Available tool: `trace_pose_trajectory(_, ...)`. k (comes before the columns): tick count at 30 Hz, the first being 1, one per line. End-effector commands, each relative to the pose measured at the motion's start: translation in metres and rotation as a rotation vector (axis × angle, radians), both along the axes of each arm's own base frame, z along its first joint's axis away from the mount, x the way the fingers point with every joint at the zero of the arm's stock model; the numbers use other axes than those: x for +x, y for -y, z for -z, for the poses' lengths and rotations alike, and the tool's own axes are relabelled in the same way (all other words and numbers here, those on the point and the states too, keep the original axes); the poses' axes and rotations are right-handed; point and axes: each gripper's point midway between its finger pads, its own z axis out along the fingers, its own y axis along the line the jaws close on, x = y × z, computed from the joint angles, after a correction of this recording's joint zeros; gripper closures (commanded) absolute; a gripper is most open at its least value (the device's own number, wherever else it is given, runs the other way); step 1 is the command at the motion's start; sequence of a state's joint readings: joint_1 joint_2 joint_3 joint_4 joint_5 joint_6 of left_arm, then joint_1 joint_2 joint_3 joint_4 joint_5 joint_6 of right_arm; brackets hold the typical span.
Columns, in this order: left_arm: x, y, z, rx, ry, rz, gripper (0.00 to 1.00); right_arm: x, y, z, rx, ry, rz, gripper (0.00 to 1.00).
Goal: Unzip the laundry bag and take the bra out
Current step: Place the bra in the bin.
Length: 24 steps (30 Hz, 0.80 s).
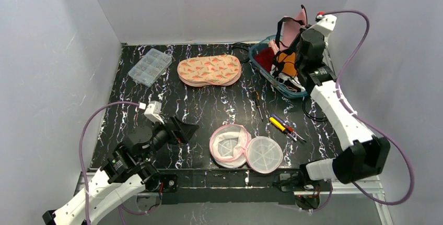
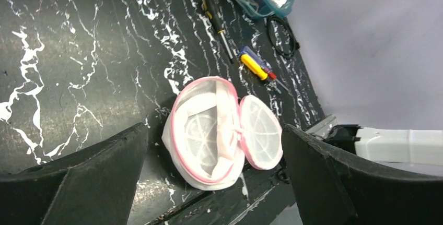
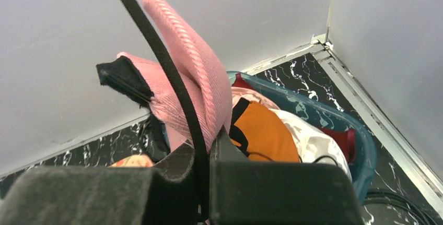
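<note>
Right claw (image 3: 207,154) is clamped shut on the pink bra (image 3: 190,86) by its black strap, holding it above the basket (image 1: 257,52) at the worktop's far right corner; lower it well inside the rim before release, so no strap snags. Left claw (image 1: 184,130) gapes wide, empty. Bag (image 1: 230,144) lies unzipped at the near edge, apparently empty; the basket holds orange, white and red garments.

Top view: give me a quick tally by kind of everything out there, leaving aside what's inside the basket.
Mesh laundry bag: 1
Pink bra, held in the right gripper: 1
Clear parts box: 1
Carrot-print padded piece: 1
Teal basket: 1
Screwdrivers: 3
Black cable loops: 2
Total: 10
</note>
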<state>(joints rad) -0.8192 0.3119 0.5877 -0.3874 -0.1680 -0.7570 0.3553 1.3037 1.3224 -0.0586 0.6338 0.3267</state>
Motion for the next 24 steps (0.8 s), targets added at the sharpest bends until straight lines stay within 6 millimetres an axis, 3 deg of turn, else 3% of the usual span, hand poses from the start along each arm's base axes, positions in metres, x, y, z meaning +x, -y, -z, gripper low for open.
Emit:
trace_pose_trajectory(1, 0.007, 0.003, 0.026, 0.008, -0.036, -0.027, 0.04, 0.038, 0.022, -0.035, 0.121, 0.188, -0.026, 0.99)
trace_pose_trajectory(5, 0.009, 0.01, 0.045, -0.01, -0.069, -0.022, 0.04, 0.068, 0.052, 0.004, 0.17, 0.128, -0.008, 0.99)
trace_pose_trajectory(10, 0.014, 0.017, 0.063, 0.006, -0.101, -0.023, 0.05, 0.085, 0.068, 0.063, 0.265, 0.055, -0.043, 0.99)
trace_pose_trajectory(17, 0.017, 0.027, 0.078, 0.016, -0.135, -0.006, 0.05, 0.084, 0.071, 0.158, 0.399, -0.093, -0.042, 0.99)
trace_pose_trajectory(24, 0.018, 0.027, 0.089, 0.011, -0.157, -0.022, 0.05, 0.07, 0.085, 0.213, 0.416, -0.202, 0.026, 0.99)
